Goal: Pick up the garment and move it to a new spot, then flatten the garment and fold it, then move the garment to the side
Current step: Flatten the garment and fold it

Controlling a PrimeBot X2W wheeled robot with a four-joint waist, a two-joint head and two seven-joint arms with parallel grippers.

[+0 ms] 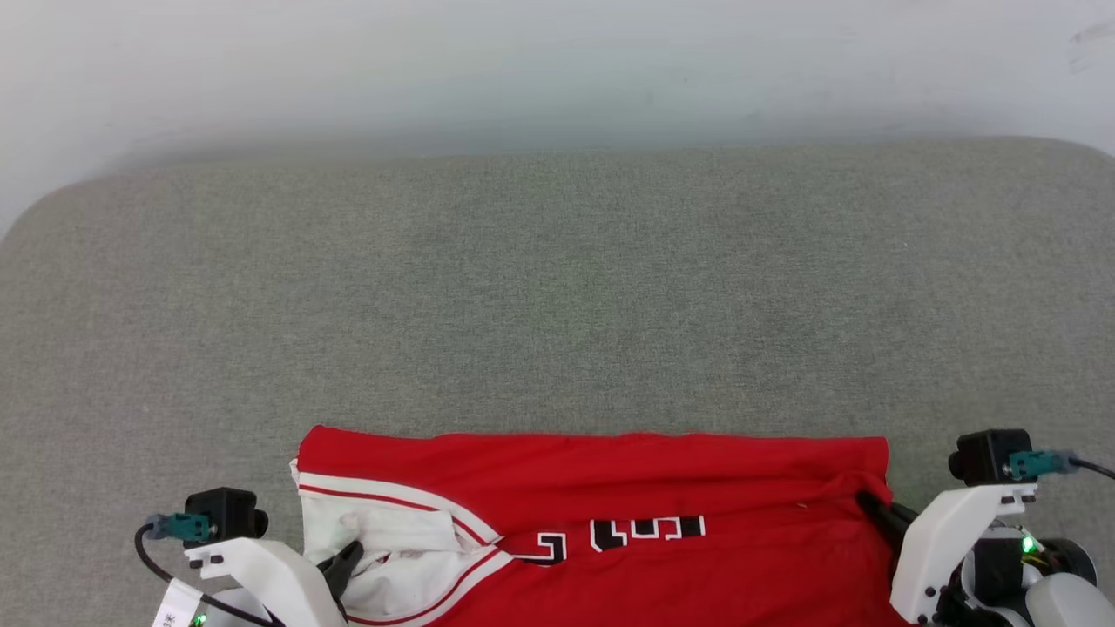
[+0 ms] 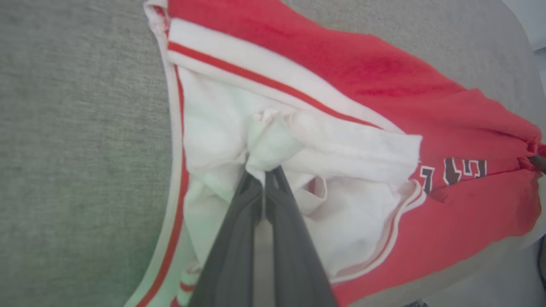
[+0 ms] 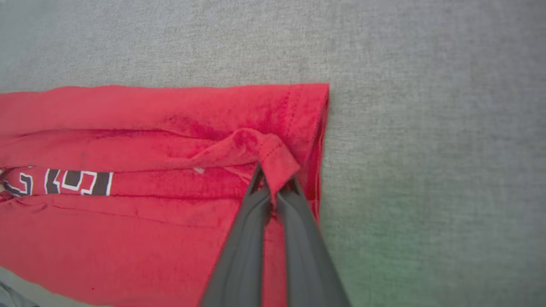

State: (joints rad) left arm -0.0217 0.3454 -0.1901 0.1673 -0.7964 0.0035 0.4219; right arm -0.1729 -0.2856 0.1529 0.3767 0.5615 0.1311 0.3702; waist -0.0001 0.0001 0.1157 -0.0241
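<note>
**A:** Gripping the garment (image 1: 610, 488) at both ends. Pinching white sleeve cloth with the left gripper (image 2: 262, 172), jaws pressed fully together on it. Pinching a bunched red hem corner with the right gripper (image 3: 273, 189), just as tightly.

**B:** Looks like the fold in hand. Where to find the rest of it?

**A:** Lying as a flat red band across the near part of the grey cushion (image 1: 557, 287), between the two grippers, with the lettering (image 1: 645, 529) up.

**B:** How to do it well?

**A:** Lift both ends together and level, only high enough to clear the layer below. Carry away from the robot at one pace, to avoid skewing the band. Lay the edge down straight before letting go. Mind the left pinch: catching only a small wad of sleeve, possibly a single layer, hard to tell through the creases.

**B:** And room?

**A:** Plenty of bare cushion ahead, right up to the pale wall (image 1: 557, 70), and some to either side. Tight behind, though: judging by the left wrist view, close to the cushion's near rim with the lower edge of the cloth. So avoid pulling back, or risk a slide off. Watch the rounded far corners too
</note>
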